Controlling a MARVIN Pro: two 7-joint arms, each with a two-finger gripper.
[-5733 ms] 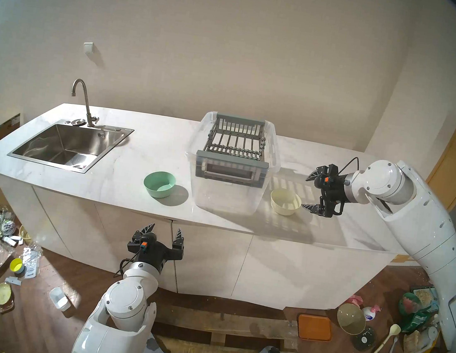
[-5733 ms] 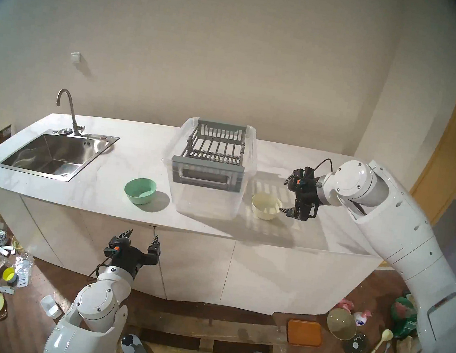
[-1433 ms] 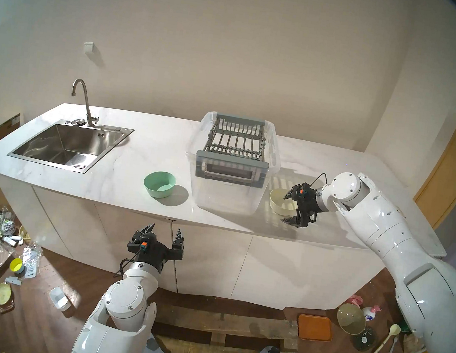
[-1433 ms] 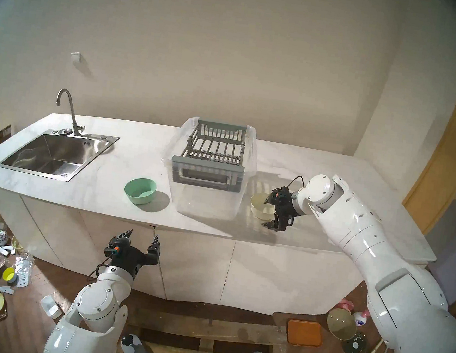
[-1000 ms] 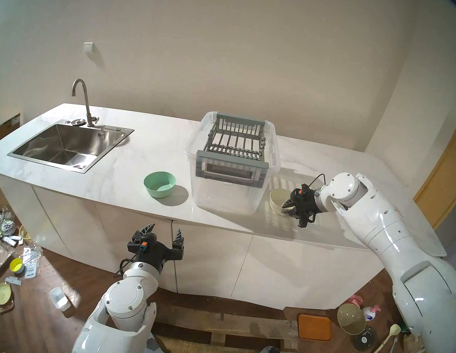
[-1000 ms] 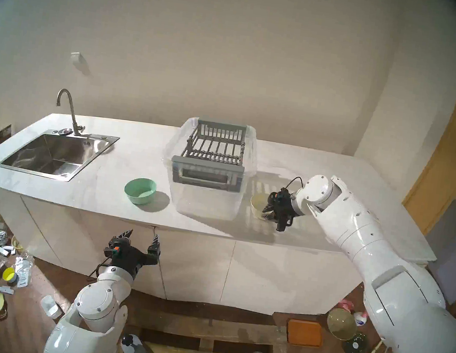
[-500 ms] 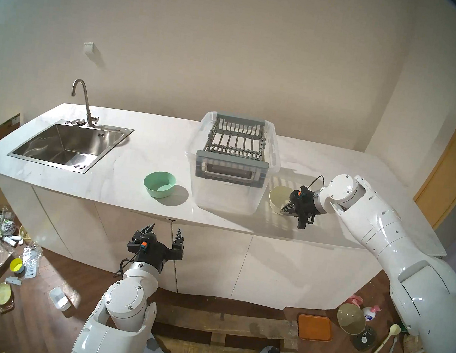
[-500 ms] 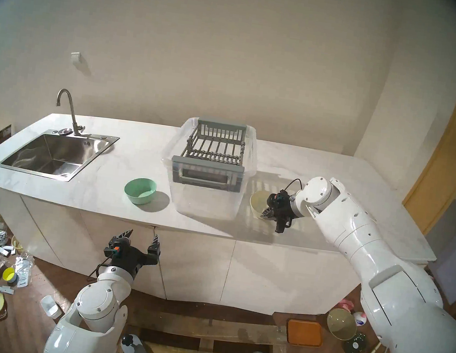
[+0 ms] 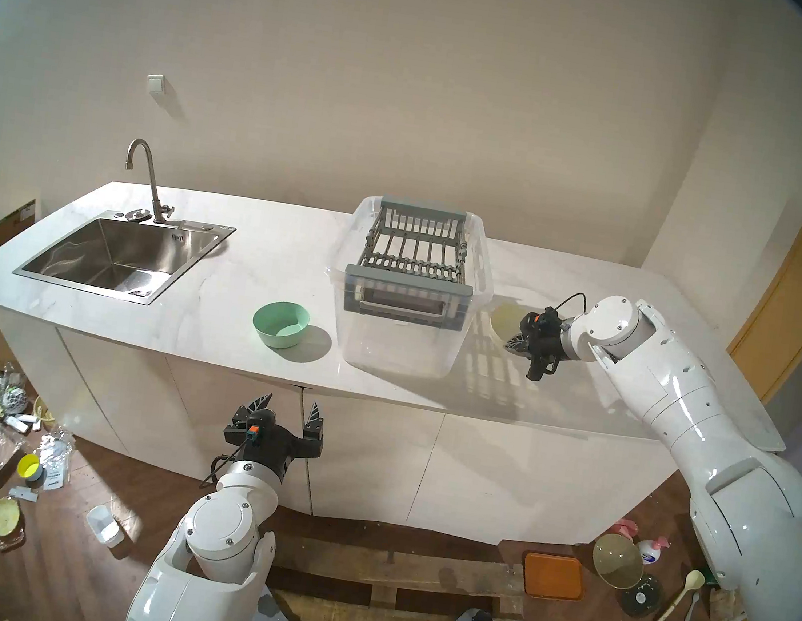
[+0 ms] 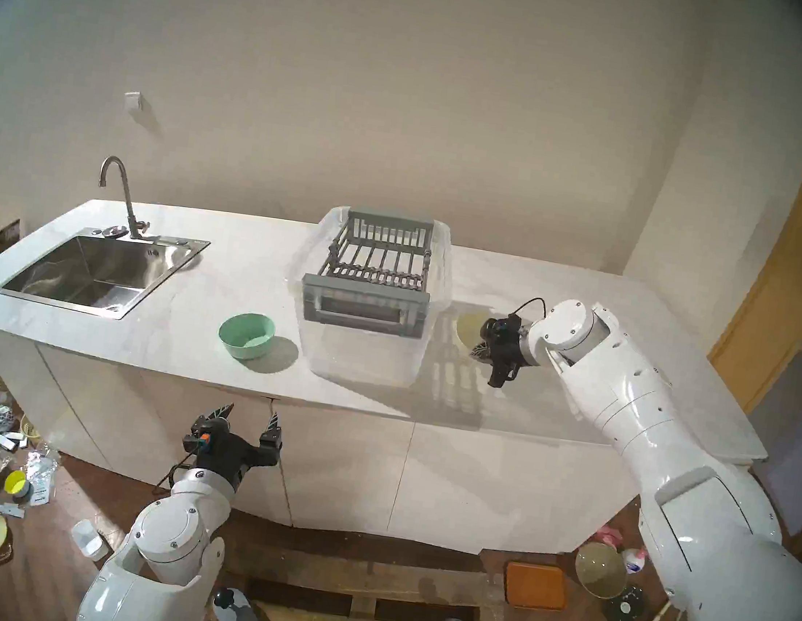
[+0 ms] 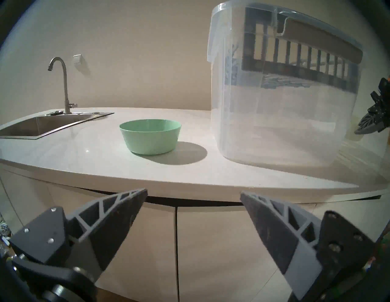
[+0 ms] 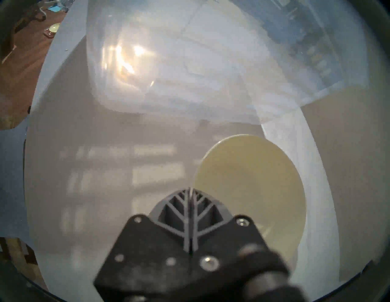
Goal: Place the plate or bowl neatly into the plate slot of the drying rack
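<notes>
My right gripper is shut on the rim of a cream bowl. It holds the bowl off the white counter, just right of the clear tub. The right wrist view shows the shut fingertips on the bowl's edge. The grey drying rack sits on top of the tub, with its plate slots between the beaded floor bars holding nothing. A green bowl stands upright left of the tub. My left gripper is open and holds nothing, in front of the counter's front edge.
A steel sink with a faucet is at the counter's left end. The wall runs close behind the counter. The floor on both sides is littered with dishes, packets and an orange tray.
My right gripper came down from the right, closed on the cream bowl's rim, then lifted it. The left arm has not moved.
</notes>
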